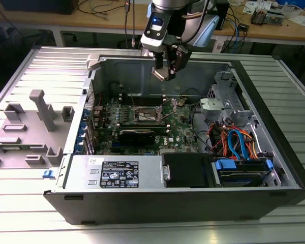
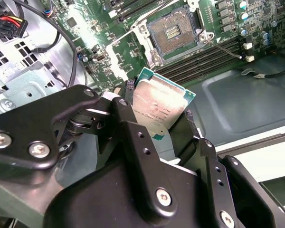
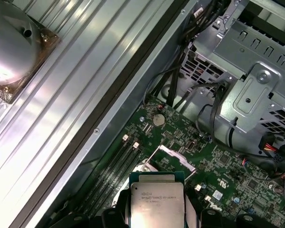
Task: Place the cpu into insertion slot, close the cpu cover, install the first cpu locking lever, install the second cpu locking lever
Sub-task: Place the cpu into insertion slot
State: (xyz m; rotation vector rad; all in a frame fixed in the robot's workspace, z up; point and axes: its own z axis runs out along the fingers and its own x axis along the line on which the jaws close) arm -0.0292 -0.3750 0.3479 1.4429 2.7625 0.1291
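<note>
Gripper (image 2: 157, 118) pinching cpu (image 2: 156, 102) by opposite edges, square chip tilted, metal top toward wrist, well above uncovered insertion slot (image 2: 173, 31)

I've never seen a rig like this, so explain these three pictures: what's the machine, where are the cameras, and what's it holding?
It is one robot arm ending in a gripper, a two-fingered clamp. The exterior view, from a camera off the arm, shows an open computer case lying on a ribbed metal table, with a grey plastic fixture at the exterior view's left. Both wrist views come from cameras riding on the arm, looking into the case. The gripper is shut on the cpu, a small silvery chip, held above the green board, whose insertion slot lies uncovered.
</note>
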